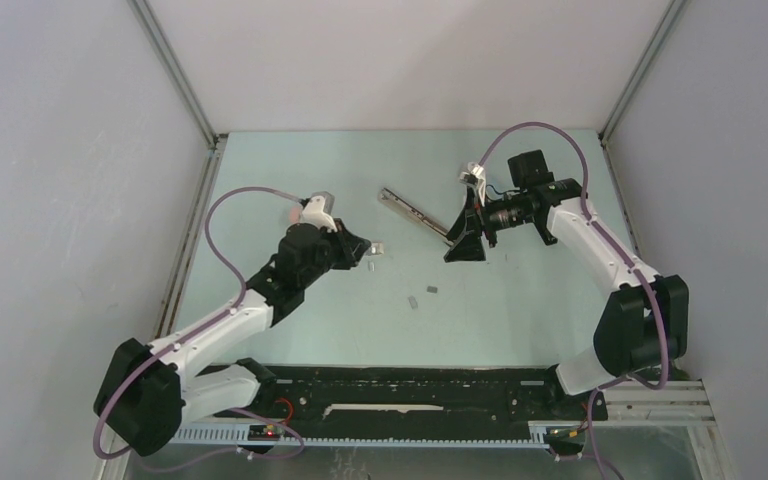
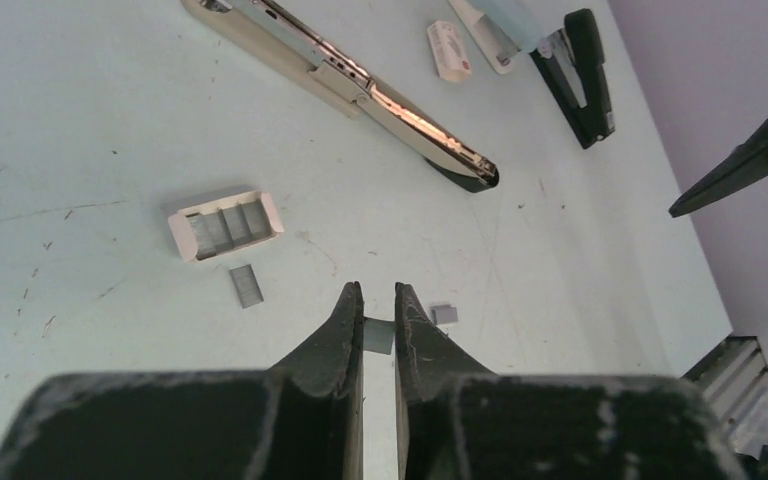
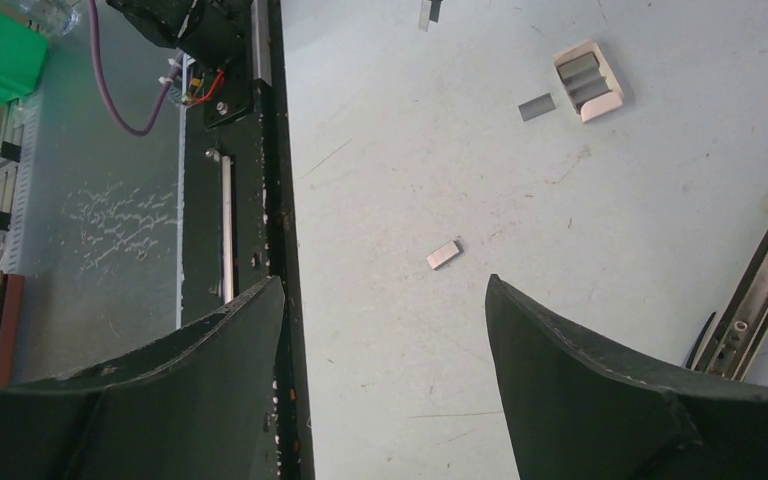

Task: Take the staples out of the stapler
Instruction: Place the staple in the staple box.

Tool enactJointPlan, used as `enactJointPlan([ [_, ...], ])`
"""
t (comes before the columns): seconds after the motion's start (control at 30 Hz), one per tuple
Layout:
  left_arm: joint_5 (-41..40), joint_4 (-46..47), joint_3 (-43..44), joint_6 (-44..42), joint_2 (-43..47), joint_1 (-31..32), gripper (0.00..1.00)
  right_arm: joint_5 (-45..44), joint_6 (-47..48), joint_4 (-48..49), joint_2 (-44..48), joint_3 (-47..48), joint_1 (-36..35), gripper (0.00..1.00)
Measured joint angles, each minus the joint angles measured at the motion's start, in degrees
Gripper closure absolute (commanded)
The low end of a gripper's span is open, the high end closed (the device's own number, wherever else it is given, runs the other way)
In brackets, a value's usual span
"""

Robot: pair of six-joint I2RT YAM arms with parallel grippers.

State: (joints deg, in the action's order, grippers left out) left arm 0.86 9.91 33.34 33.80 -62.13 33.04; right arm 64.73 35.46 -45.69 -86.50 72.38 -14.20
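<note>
Hovering left gripper [image 2: 377, 292]: black jaws pressed almost together with a grey staple strip between them, tips well above the pale green table [image 2: 80, 120].
Task item: staples [image 2: 246, 285] lie loose on the table as short grey strips. One is just beside the box, one is held between the left jaws, and another lies close by.
Box: small white box [image 2: 225, 225], open side up, with grey strips in its compartments, near the left gripper.
Stapler: stapler [image 2: 360, 85] swung open flat on the table beyond the box, metal channel facing up.
Right gripper [image 3: 382, 283]: jaws spread wide and empty over the table. One strip lies below the gap, and the stapler's end is just beside one finger.
</note>
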Motion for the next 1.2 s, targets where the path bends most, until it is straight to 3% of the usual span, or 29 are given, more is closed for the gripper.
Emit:
enactJointPlan([
  [1.2, -13.5, -5.0, 6.0, -2.3, -8.8, 6.3, 0.93, -1.7, -0.2, 0.1, -1.8, 0.0, 0.7, 0.18],
])
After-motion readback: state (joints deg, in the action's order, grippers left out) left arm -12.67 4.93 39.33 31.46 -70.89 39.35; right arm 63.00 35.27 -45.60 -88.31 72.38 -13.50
